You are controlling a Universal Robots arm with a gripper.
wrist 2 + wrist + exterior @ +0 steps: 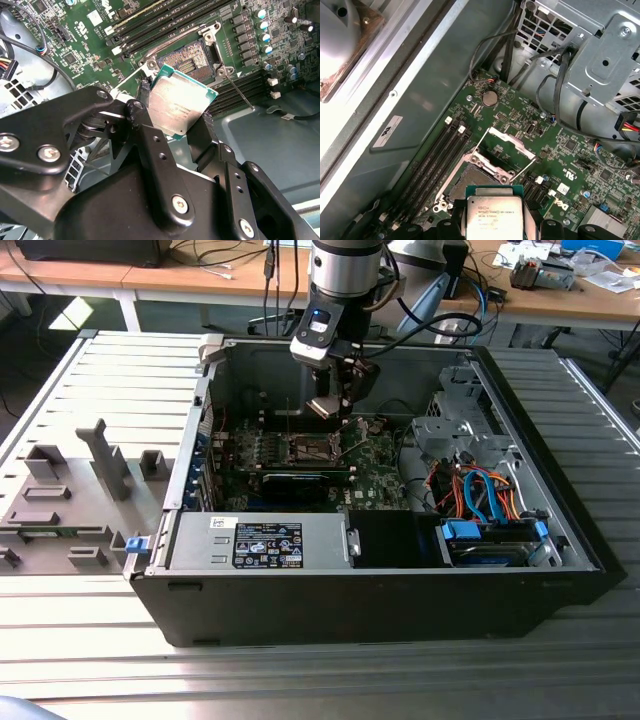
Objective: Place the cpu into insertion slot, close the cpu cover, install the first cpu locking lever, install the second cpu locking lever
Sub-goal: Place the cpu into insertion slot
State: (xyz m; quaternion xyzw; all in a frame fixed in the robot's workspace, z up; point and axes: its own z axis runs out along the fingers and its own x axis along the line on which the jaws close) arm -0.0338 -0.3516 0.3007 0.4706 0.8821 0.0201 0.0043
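1. The cpu hangs silvery top up in the air, near the insertion slot and not touching it.
2. The gripper is clenched on the cpu, with its black fingers pinching two opposite edges.
3. The slot's dark golden contact field lies bare in both wrist views, so the chip is not seated.
4. The cpu cover stands raised off the socket, hinged at one edge. A thin locking lever sticks out free beside the frame.
5. Around the socket spreads the green motherboard, inside the open computer case. In the exterior view the arm reaches in from above.
6. By my judgement the first step is under way and none of the four is finished. Seating the chip, closing the cover and setting both levers remain.
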